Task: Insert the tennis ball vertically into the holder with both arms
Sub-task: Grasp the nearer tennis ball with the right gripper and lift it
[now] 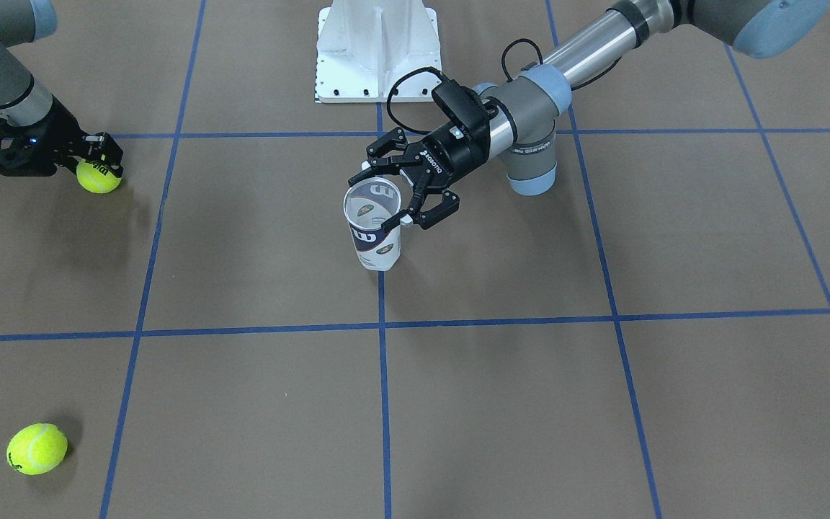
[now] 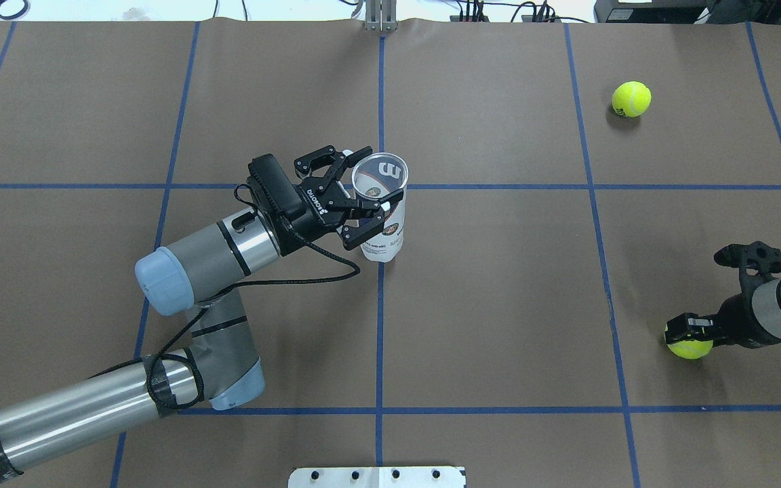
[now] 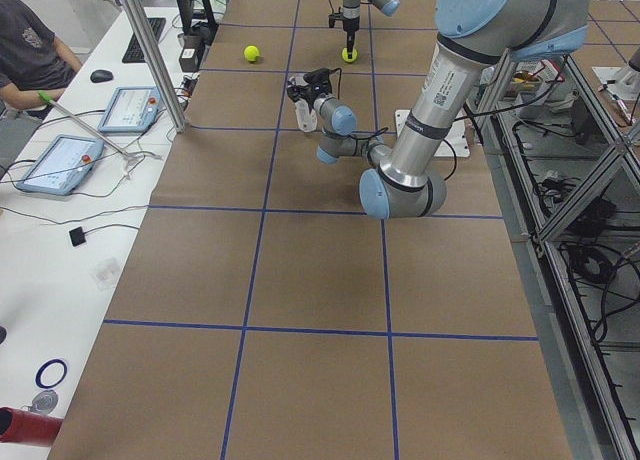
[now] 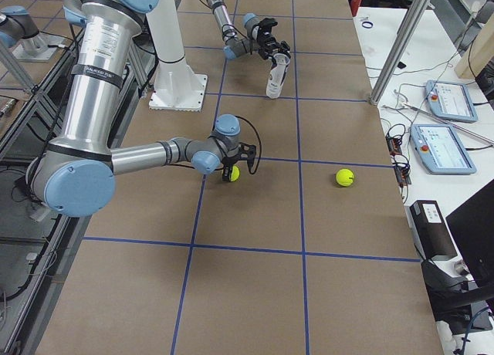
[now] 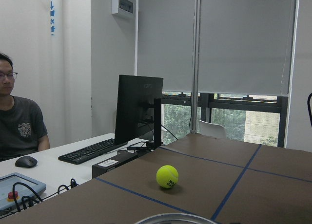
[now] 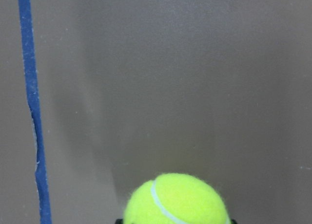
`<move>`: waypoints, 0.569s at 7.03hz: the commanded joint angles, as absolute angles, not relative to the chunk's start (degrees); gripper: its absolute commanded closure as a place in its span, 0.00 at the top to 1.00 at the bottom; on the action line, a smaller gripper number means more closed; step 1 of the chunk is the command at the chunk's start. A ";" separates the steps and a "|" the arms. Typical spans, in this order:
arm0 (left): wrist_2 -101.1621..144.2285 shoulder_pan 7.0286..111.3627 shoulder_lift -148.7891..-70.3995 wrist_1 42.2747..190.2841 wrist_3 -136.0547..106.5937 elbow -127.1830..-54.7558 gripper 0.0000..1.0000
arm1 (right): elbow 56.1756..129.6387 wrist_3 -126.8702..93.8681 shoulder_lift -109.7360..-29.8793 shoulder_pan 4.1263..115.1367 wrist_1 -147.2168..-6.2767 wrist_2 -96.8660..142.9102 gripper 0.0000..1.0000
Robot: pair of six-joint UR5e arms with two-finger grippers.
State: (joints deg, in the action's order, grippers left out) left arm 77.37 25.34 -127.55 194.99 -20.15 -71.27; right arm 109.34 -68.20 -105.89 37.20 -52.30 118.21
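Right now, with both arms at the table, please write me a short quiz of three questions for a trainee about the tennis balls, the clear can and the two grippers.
1. Short answer: what is between the fingers of the right gripper?
2. True or false: the left gripper holds the clear plastic cylindrical can lying on its side.
3. Choose one: the second yellow ball is A) inside the can, B) free on the brown table, C) touching the can.

Key
1. A yellow felt tennis ball.
2. False: the can stands upright, its open end up.
3. B.
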 commanded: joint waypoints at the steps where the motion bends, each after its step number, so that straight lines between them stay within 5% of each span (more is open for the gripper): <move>1: 76.03 24.08 -127.61 196.96 -20.30 -71.10 0.73 | 110.30 -68.20 -105.47 37.35 -52.29 118.30 0.00; 4: 76.03 23.73 -127.18 197.40 -19.78 -71.01 0.73 | 113.63 -69.25 -99.60 42.34 -53.08 121.09 0.00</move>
State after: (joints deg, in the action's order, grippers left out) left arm 76.04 23.78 -127.28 197.26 -19.90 -70.98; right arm 112.25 -68.71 -101.98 39.80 -52.68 119.45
